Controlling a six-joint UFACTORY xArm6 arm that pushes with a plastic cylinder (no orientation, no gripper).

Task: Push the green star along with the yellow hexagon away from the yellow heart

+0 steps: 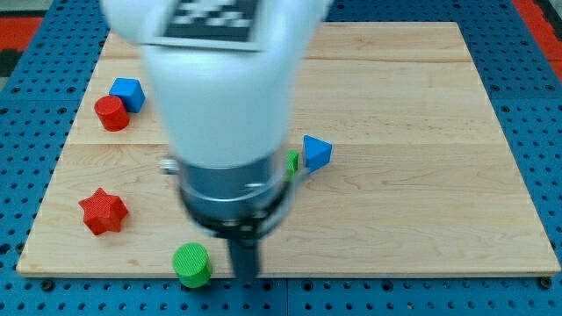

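Observation:
My arm fills the middle of the view and hides much of the board. A sliver of a green block [291, 162] shows at the arm's right edge, touching a blue triangular block [316, 152]; its shape cannot be made out. No yellow hexagon or yellow heart is in sight; they may be behind the arm. My tip [246, 277] is at the board's bottom edge, just right of a green cylinder [191, 265] and well below the green sliver.
A red star [104, 211] lies at the lower left. A red cylinder [111, 113] and a blue cube [128, 92] sit together at the upper left. The wooden board [421, 132] rests on a blue pegboard.

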